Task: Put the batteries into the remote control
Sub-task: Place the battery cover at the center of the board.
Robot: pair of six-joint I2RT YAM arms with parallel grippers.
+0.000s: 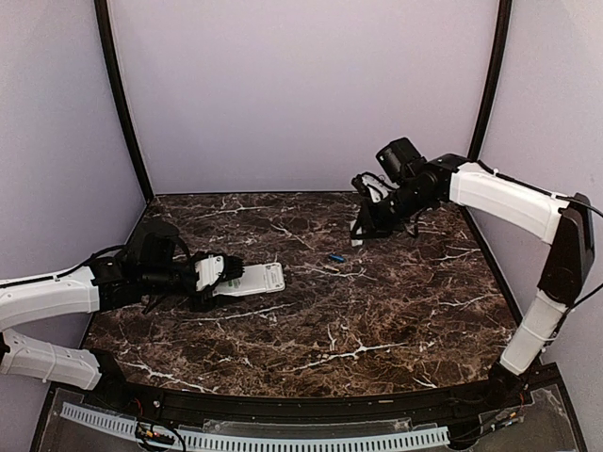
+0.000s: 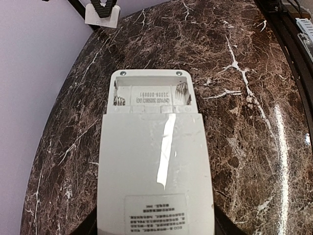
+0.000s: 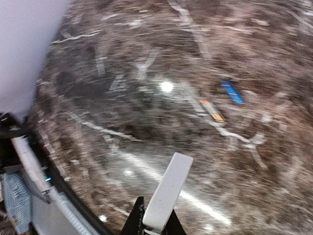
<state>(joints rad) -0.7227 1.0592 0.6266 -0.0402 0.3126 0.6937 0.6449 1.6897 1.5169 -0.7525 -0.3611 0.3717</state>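
Where the dark marble table [image 1: 377,320] comes nearest, on its left side, the left gripper [image 1: 224,280] is clamped on the remote control [image 2: 156,161]. One finger presses each long side of the remote's left end, so the handset sticks out to the right of the jaws. The remote lies flat with its back side up, over the table; whether it touches the surface I cannot tell. A printed label [image 2: 155,213] sits on the back close to the jaws. At the end away from them the battery compartment [image 2: 149,93] stands open, with coil springs [image 2: 182,90] showing inside it.

Farther out, to the right of the remote and well apart from it, one blue battery [image 1: 335,256] lies on the table near the middle. It is between the two grippers and touched by neither. In the right wrist view a small orange-tipped thing [image 3: 212,110] lies just beside the battery, too blurred to name.

Farthest back, on the right, the right gripper [image 1: 361,234] hangs above the table beyond the battery. Its jaws are nearly closed on a flat white plastic piece [image 3: 166,193], which sticks out from between the fingers. The battery lies on the table ahead of those jaws, apart from them and from the white piece.
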